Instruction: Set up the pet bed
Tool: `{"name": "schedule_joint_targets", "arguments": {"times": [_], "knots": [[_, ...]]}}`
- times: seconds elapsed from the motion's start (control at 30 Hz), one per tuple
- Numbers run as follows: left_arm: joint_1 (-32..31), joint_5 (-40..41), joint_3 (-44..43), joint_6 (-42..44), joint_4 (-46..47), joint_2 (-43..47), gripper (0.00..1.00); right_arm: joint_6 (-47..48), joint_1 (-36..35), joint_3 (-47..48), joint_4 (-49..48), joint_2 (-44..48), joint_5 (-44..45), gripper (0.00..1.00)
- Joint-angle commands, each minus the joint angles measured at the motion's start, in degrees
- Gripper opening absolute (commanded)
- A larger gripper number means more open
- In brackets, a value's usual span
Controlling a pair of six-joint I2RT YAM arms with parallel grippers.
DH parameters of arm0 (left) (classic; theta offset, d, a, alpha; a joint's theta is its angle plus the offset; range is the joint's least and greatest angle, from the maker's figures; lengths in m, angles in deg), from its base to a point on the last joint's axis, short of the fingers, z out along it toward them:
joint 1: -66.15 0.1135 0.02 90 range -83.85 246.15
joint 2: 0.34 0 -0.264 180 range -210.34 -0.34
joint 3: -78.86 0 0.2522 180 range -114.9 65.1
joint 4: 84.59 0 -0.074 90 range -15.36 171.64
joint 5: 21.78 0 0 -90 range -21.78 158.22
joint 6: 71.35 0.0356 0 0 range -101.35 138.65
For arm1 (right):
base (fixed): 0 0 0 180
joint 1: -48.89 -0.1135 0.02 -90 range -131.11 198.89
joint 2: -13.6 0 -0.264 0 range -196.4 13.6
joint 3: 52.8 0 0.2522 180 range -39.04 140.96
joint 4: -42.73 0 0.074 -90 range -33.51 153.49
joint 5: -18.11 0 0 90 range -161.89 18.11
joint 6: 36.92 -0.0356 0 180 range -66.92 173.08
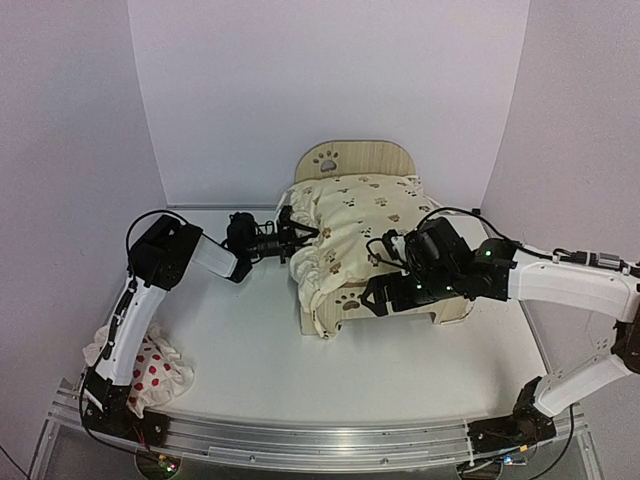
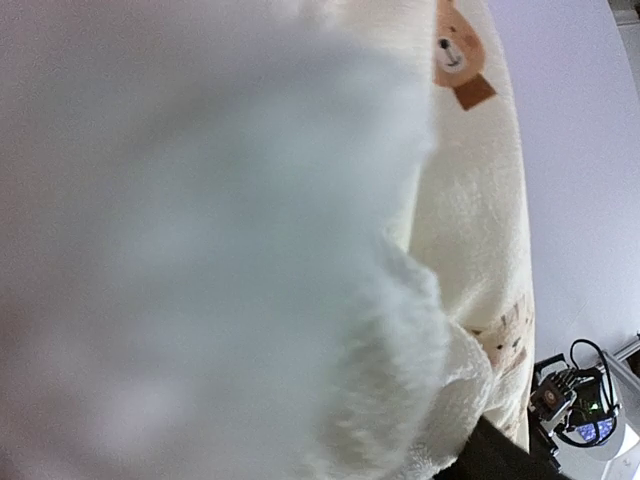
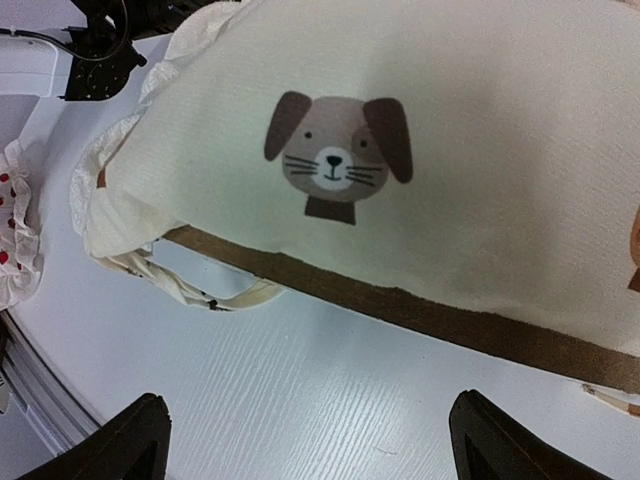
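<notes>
The pet bed (image 1: pixel 352 160) stands at the back middle, its rounded paw-print headboard upright. A cream animal-print cushion (image 1: pixel 365 215) lies over it and hangs past the footboard (image 1: pixel 345 305). My left gripper (image 1: pixel 298 238) is pressed against the cushion's left edge; in the left wrist view blurred cushion fabric (image 2: pixel 470 200) hides the fingers. My right gripper (image 1: pixel 385 298) hovers open at the middle of the bed's front edge. In the right wrist view that gripper (image 3: pixel 315 450) is above bare table, with the cushion (image 3: pixel 338 155), its ties (image 3: pixel 200 290) and the bed's wooden edge (image 3: pixel 450 320) just ahead.
A white pillow with red spots (image 1: pixel 150 365) lies crumpled at the near left beside the left arm's base, also seen as the pillow (image 3: pixel 15 220) in the right wrist view. White walls enclose the table, and a metal rail (image 1: pixel 320 440) runs along its near edge.
</notes>
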Motion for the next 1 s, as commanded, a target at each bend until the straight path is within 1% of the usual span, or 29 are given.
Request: {"name": "schedule_joint_targets", "arguments": {"times": [0.0, 0.07, 0.23, 0.3, 0.4, 0.5, 0.57, 0.73, 0.8, 0.9, 0.97], "knots": [[-1.4, -0.8, -3.7, -1.4, 4.7, 0.3, 0.59, 0.6, -0.2, -0.2, -0.5, -0.5, 1.0, 0.98], [-1.6, -0.1, -1.7, 0.6, 2.8, 3.1, 0.58, 0.6, -0.2, -0.4, -0.5, -0.2, 1.2, 0.98], [-3.0, 3.5, 4.7, 9.7, -6.3, 13.7, 0.57, 1.2, -0.2, -0.9, -0.4, 2.4, 2.5, 0.98], [-4.3, 5.5, 7.1, 12.3, -9.2, 17.3, 0.57, 1.5, -0.2, -1.3, -0.4, 4.2, 3.2, 0.98], [-6.7, 8.4, 8.5, 18.8, -15.1, 22.7, 0.56, 1.9, -0.2, -2.1, -0.4, 6.7, 4.5, 0.98], [-9.2, 13.1, 7.4, 27.4, -24.9, 26.6, 0.56, 2.2, -0.2, -3.3, -0.4, 9.1, 5.7, 0.98], [-10.2, 16.2, 5.0, 32.9, -30.9, 27.6, 0.57, 2.2, -0.2, -4.1, -0.4, 9.8, 6.2, 0.98], [-10.4, 19.7, -3.2, 40.1, -40.3, 25.6, 0.56, 1.6, -0.2, -5.5, -0.4, 10.1, 6.0, 0.98], [-10.3, 19.7, -5.1, 40.4, -41.4, 24.8, 0.56, 1.4, -0.2, -6.0, -0.4, 10.3, 6.1, 0.98], [-10.4, 19.0, -5.3, 40.1, -39.7, 25.1, 0.56, 1.4, -0.2, -6.6, -0.4, 11.0, 6.6, 0.98], [-10.4, 18.5, -7.3, 40.7, -40.5, 25.0, 0.56, 1.5, -0.2, -6.6, -0.4, 11.1, 6.8, 0.98]]}}
